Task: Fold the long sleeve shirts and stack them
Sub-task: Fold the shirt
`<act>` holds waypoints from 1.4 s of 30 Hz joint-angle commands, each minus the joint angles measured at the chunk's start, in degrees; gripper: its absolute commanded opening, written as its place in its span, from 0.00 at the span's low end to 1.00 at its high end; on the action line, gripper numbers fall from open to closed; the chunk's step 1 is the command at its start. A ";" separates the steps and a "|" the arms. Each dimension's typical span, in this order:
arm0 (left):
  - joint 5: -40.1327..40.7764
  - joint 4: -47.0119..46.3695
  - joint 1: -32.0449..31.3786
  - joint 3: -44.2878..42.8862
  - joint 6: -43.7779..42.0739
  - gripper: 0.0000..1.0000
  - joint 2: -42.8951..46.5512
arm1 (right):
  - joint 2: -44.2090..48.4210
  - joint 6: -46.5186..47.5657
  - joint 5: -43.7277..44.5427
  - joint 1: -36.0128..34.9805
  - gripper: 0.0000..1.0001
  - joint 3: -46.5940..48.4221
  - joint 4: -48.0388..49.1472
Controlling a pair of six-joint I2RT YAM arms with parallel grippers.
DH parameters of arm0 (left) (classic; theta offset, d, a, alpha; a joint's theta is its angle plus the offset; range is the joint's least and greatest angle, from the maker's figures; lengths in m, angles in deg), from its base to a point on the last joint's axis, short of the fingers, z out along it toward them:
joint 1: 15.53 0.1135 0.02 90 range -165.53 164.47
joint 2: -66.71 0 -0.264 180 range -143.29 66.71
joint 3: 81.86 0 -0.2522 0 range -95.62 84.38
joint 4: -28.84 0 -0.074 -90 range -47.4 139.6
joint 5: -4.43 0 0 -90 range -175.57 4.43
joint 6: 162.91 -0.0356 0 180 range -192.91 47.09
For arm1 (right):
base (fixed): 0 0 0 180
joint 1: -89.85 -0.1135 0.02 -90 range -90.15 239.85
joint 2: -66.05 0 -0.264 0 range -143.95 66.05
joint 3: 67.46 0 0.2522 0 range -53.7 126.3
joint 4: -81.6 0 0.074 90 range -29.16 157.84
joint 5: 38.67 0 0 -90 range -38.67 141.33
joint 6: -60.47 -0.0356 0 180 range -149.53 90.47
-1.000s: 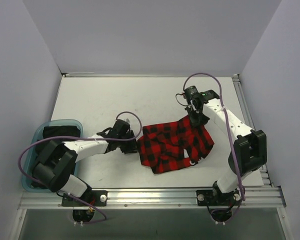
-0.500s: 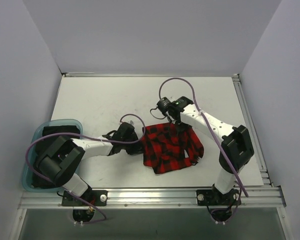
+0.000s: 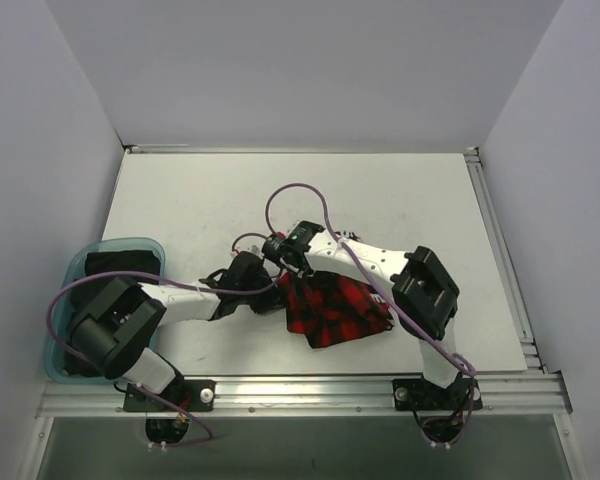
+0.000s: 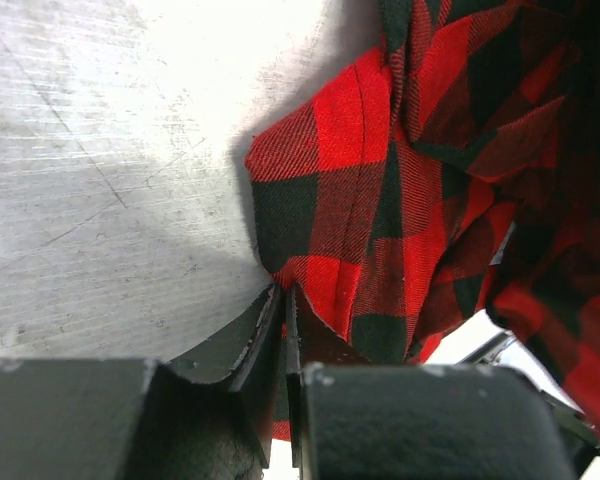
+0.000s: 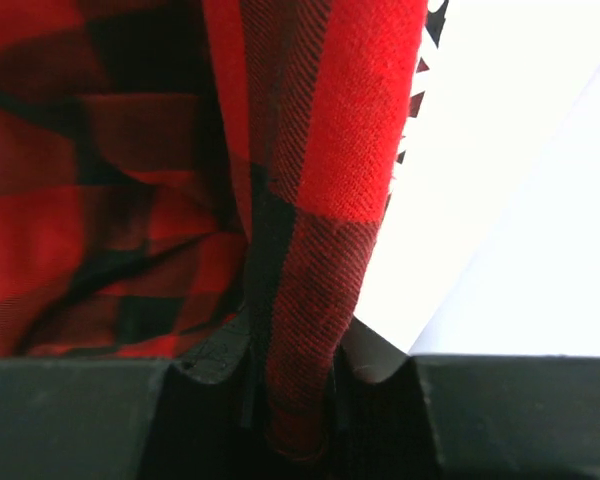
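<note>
Top external view shows my left tool (image 3: 273, 293) and right tool (image 3: 286, 266) close together at the left edge of the red-and-black flannel shirt (image 3: 335, 308), which lies bunched on the desk (image 3: 200, 200), spreading away to the right of both tools and toward the near edge. My left wrist view shows the left tool clenched on a thin edge of the plaid, the cloth pinched between closed fingers low against the desk. My right wrist view shows the right tool clenched as well, with a hanging fold of the fabric gripped between its fingers. I judge this to be the middle of a fold: the right tool has one side of the shirt carried over to where the left tool pins the opposite edge. The next move calls for laying that carried layer flat and lined up with the pinned edge before I let go, since the cloth under it looks rumpled and could trap creases.
</note>
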 commanded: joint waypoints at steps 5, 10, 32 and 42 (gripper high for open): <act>1.53 -1.30 -0.44 2.90 1.85 0.14 -0.28 | -3.50 -8.06 0.52 -2.21 0.10 5.79 -3.47; 1.61 -1.57 -0.62 2.98 2.11 0.13 -0.72 | -5.00 -10.88 -0.63 -2.30 0.10 7.11 -3.30; 2.05 -2.10 -0.88 3.77 2.72 0.13 -0.01 | 4.31 -14.66 -17.67 -4.50 0.48 -0.25 7.42; 2.41 -2.01 -0.79 4.13 3.08 0.13 0.86 | 11.43 -17.03 -21.72 -4.23 0.60 -7.56 16.57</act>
